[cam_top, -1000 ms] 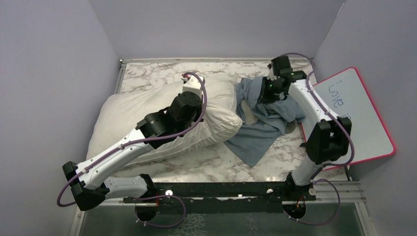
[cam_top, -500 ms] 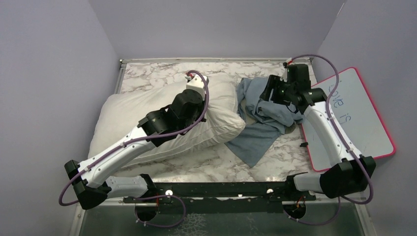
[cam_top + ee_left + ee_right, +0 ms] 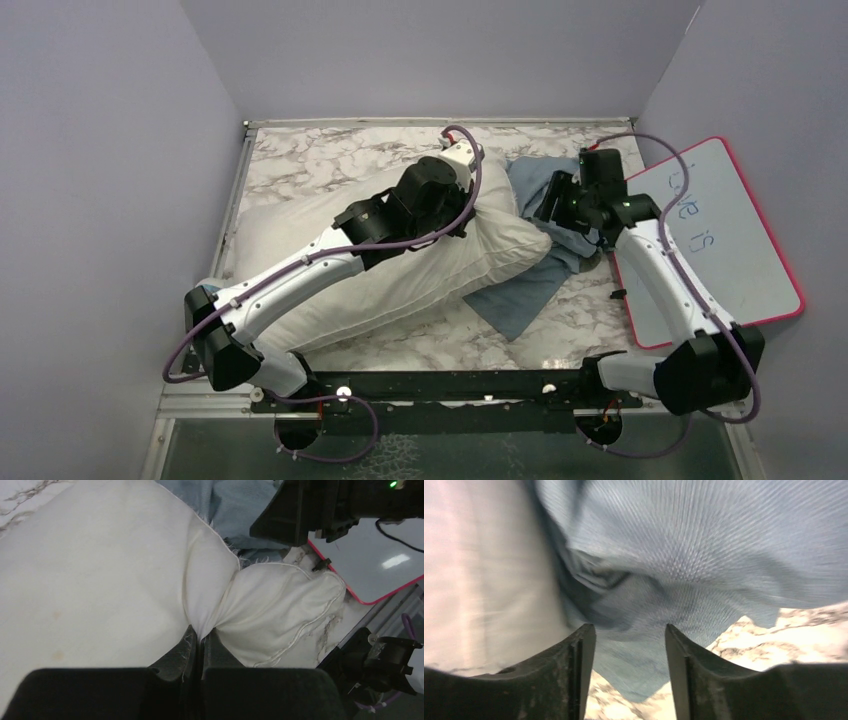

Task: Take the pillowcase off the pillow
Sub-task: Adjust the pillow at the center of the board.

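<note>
While the left fingers (image 3: 194, 642) are clamped tight on a small fold of the white pillow (image 3: 400, 270), the right fingers (image 3: 584, 645) stand apart over the grey-blue pillowcase (image 3: 520, 295), gripping nothing. The pillowcase lies bunched on the bench (image 3: 330, 150) at the pillow's right end, with 1 pillow corner resting on it; whether any of the pillow is inside cannot be told.

Risks noted:
1. The thin pinch may slip under the pillow's weight.
2. The pillow may pin the cloth and drag it along.
3. Both wrists sit close together, so contact is possible.
4. The whiteboard (image 3: 740, 260) lies just beside the right arm and could be knocked.
</note>
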Robot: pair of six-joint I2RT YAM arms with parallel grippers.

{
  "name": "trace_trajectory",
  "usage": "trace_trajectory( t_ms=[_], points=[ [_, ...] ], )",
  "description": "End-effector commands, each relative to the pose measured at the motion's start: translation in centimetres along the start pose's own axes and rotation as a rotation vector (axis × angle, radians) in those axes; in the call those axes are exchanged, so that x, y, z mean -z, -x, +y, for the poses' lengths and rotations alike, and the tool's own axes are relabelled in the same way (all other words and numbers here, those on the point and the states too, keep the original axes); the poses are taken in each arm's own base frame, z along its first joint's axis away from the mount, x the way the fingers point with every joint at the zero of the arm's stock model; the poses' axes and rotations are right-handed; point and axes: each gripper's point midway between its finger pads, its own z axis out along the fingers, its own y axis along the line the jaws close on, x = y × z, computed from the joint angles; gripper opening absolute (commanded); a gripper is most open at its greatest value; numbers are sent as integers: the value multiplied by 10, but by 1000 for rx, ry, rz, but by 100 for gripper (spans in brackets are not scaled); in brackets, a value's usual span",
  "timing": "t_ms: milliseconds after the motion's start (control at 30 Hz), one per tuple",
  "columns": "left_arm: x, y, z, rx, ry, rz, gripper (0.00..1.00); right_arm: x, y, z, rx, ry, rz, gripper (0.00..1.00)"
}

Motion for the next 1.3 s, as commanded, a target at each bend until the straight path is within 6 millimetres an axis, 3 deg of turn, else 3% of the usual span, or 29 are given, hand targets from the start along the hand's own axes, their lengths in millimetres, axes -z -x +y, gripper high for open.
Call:
trace_trajectory(
  t_ms=[0,100,133,200,233,333,467,533,567,633,700,833,867,967,1033,1100,1167,1267],
  points=[
    [11,79,-55,16,-222,-253,0,51,57,-11,-47,-107,-247,63],
    [1,74,-48,23,-183,-244,0,61,62,-4,-47,-76,-265,67],
    [0,70,-40,29,-146,-243,5,62,61,0,-44,-59,-251,67],
    [3,61,-28,25,-97,-229,46,64,57,8,-38,-19,-223,68],
    [8,55,-23,24,-84,-221,62,63,54,12,-26,7,-208,70],
    [31,50,-9,33,-49,-238,83,60,41,23,5,79,-141,73],
    [71,57,24,35,73,-277,94,52,16,39,49,196,-30,79],
    [88,59,54,14,203,-271,97,48,-3,51,74,293,53,82],
    [94,57,72,-2,277,-252,98,47,-13,58,83,347,96,95],
    [106,51,111,-8,422,-210,99,42,-33,66,80,425,179,100],
    [115,36,149,21,528,-161,99,31,-55,67,63,476,255,100],
    [114,-32,219,175,640,-36,99,10,-74,66,32,503,326,99],
    [113,-49,231,226,647,-8,99,4,-77,69,25,527,352,95],
    [113,-87,254,345,663,33,99,-12,-73,70,-1,507,362,69],
    [107,-99,256,379,626,38,99,-27,-62,60,-6,424,311,54],
    [93,-109,249,394,546,52,98,-34,-54,59,-11,392,309,31],
    [76,-116,233,410,418,76,86,-27,-45,75,1,475,313,5],
    [57,-123,219,459,307,67,69,4,-14,103,53,600,210,0]
  ],
)
